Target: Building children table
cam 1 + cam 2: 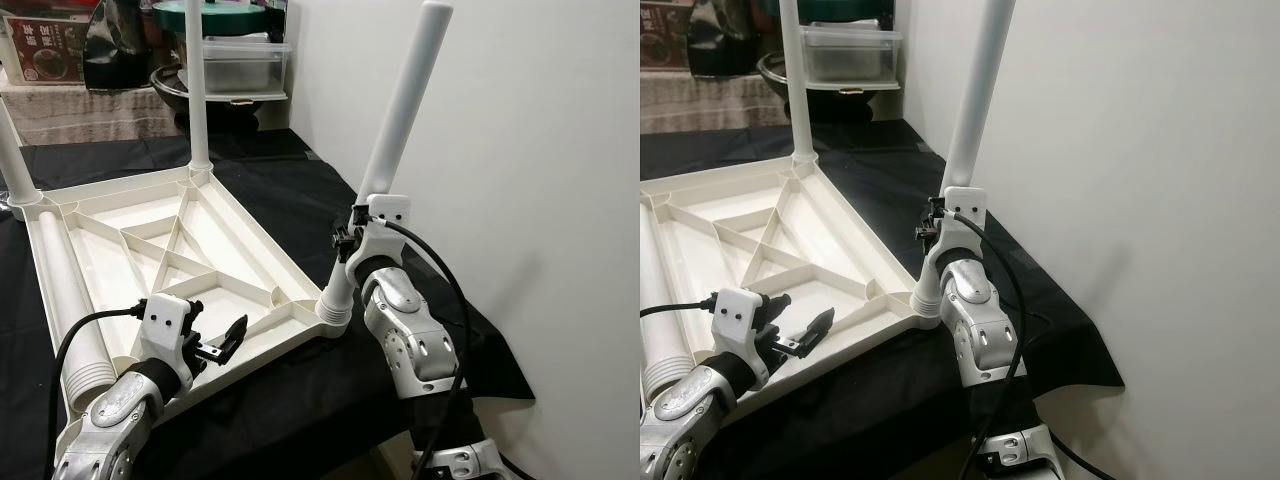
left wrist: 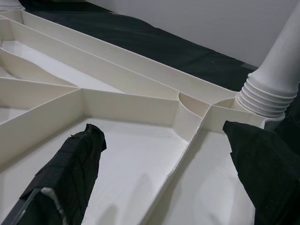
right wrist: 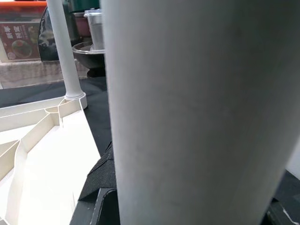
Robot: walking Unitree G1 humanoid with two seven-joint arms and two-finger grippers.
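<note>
While right hand [image 1: 352, 240] grips table leg [image 1: 395, 140], no legible writing

I count one upturned white tabletop [image 1: 160, 250] on my bench [image 1: 300, 190]. Three white legs stand in its corner sockets: one far left [image 1: 15, 165], one at the far corner [image 1: 197, 85], one at the near right corner [image 1: 385, 170]. A fourth leg [image 1: 62, 300] lies loose inside the tabletop. I have two claws: left [image 1: 215, 345] and right [image 1: 350, 240].
</note>
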